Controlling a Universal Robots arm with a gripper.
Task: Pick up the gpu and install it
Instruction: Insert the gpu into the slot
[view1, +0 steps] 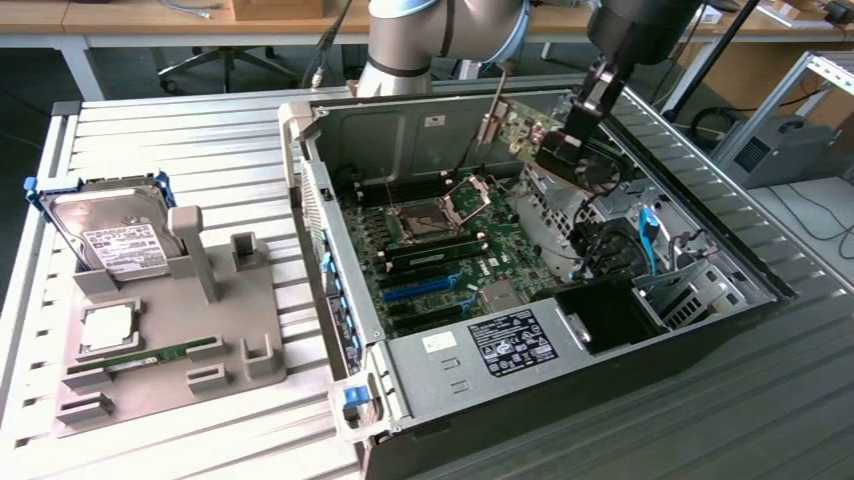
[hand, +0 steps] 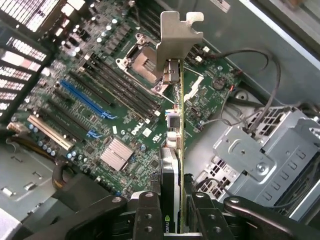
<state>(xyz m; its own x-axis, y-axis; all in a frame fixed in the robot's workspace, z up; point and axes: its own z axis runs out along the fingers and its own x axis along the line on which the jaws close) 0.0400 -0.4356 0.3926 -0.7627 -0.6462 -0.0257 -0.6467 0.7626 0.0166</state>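
Black gripper (hand: 175, 206) clamps the gpu (hand: 171, 167) (bracket (hand: 179, 36) at its far end) above the motherboard (hand: 115, 112).

ext: high, oblique over case (view1: 400, 135) | wrist: close above mobo (hand: 131, 131) | both see mobo

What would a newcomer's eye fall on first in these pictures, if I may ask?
First, the flat dark-and-green gpu with its silvery metal end bracket, clamped edge-on in the black gripper above the green motherboard of the open grey metal computer case. Next, on the exterior view's left, the silver hard drive with a white label, standing in a grey holder tray.
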